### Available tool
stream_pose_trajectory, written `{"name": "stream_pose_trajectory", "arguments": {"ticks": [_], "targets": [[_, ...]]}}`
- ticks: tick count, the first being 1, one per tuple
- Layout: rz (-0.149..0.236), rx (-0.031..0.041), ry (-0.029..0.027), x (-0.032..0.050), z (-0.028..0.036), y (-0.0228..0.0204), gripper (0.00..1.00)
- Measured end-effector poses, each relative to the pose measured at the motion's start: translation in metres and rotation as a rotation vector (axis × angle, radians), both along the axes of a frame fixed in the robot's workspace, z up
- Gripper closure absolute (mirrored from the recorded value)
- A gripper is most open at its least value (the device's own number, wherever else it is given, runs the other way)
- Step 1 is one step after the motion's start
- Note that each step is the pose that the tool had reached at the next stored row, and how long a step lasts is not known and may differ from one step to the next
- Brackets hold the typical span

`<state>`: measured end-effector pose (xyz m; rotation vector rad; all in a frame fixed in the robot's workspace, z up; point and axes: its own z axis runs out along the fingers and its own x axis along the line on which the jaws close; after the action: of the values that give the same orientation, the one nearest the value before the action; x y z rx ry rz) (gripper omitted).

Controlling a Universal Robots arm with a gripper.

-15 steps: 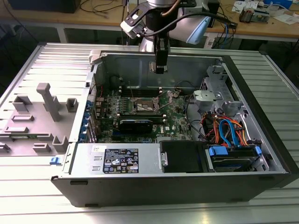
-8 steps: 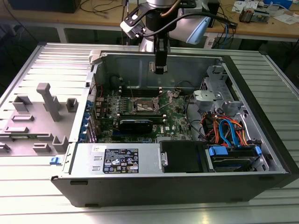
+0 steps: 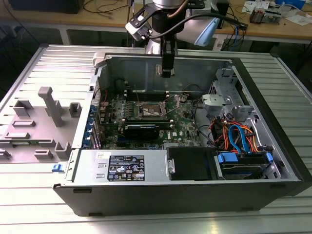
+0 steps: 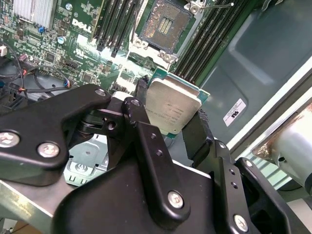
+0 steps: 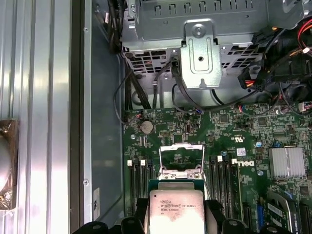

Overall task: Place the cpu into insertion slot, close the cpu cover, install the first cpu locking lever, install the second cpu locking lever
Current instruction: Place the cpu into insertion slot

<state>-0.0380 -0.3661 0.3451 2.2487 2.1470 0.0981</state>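
Observation:
My gripper (image 4: 171,108) is shut on the cpu (image 4: 171,105), a flat square chip with a silver-grey top, its black fingers (image 4: 141,95) pressing two opposite edges. In the exterior view the gripper (image 3: 167,72) hangs well above the motherboard, inside the open computer case. The insertion slot (image 4: 164,27) lies open on the green board, its dark pin field exposed, some way beyond the cpu. The cpu cover (image 5: 181,147) stands raised, board showing through its window, just past the held cpu (image 5: 175,212). A thin locking lever (image 4: 217,6) sticks out beside the slot (image 3: 148,111).
Long black memory slots (image 4: 114,24) flank the socket. A metal drive cage (image 5: 200,53) and bundled cables (image 3: 239,134) fill the case's right in the exterior view. The case walls (image 3: 146,66) surround the board. Grey fixture blocks (image 3: 48,105) stand on the table at the exterior view's left.

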Motion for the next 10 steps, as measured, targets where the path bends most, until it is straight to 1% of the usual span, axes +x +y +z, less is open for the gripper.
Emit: {"name": "stream_pose_trajectory", "arguments": {"ticks": [2,5,9,10], "targets": [[0.0,-0.0002,0.0001,0.0,-0.0022,-0.0021,0.46],[-0.01,-0.0002,-0.0001,-0.0008,-0.007,-0.0021,0.46],[-0.02,-0.0003,0.0,-0.0021,-0.0116,-0.0022,0.46],[-0.021,-0.0003,0.0,-0.0025,-0.0143,-0.0021,0.46]]}}
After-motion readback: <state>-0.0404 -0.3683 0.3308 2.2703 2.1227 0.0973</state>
